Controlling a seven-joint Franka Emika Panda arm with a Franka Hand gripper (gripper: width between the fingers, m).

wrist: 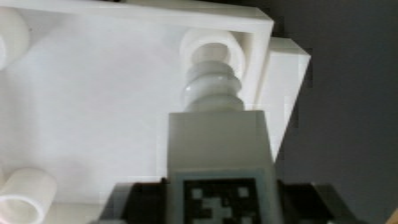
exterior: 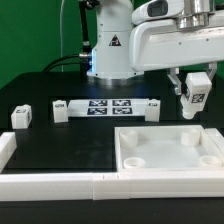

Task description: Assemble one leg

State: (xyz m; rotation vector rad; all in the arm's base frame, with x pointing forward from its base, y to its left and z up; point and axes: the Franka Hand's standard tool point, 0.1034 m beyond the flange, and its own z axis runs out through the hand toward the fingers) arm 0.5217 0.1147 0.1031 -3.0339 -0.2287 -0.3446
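Observation:
My gripper is shut on the leg, a small white block with a black-and-white tag, and holds it above the far right corner of the white square panel. In the wrist view the leg sits between my dark fingers, tag facing the camera. Its ribbed screw end points at a round corner recess of the panel. The tip does not touch the recess yet. Another leg stands on the table at the exterior view's left.
The marker board lies behind the panel, with small white blocks at both ends. A white barrier runs along the front edge and up the left side. The robot base stands at the back.

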